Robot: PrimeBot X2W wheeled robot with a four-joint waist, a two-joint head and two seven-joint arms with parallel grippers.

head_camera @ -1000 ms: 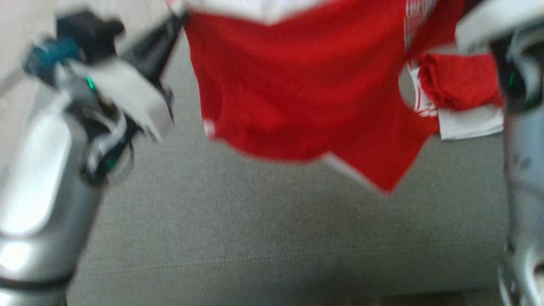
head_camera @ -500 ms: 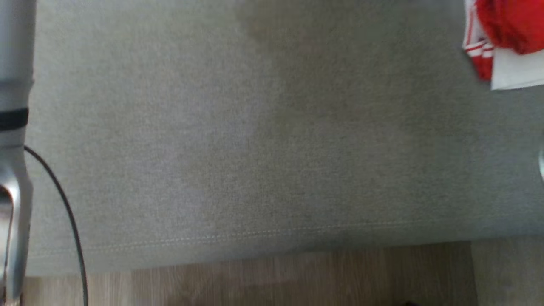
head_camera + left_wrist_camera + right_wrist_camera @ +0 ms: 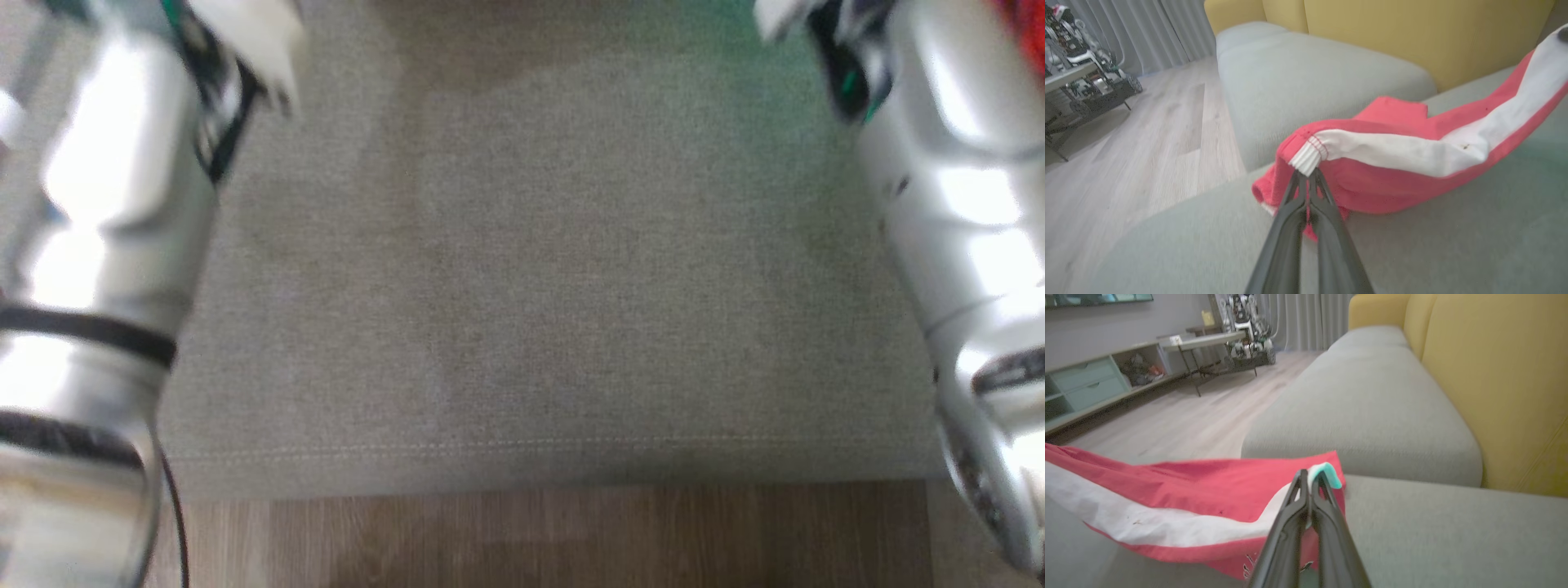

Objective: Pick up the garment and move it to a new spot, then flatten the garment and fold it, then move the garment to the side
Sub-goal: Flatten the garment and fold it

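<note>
Pinching a white ribbed cuff (image 3: 1306,157), the left gripper (image 3: 1306,176) has its jaws pressed together on the red-and-white garment (image 3: 1392,183). It stretches over the grey seat cushion (image 3: 1453,245) to the right gripper (image 3: 1309,477), jaws clamped on its edge beside a teal tag (image 3: 1329,473).

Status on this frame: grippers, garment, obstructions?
Left gripper shut on red-and-white garment at ribbed corner. Right gripper shut on its other end. Garment stretched between them over grey sofa seat. Nothing blocking seen.

left tool (image 3: 1306,176): pinched on garment (image 3: 1412,152) | right tool (image 3: 1309,476): pinched on garment
</note>
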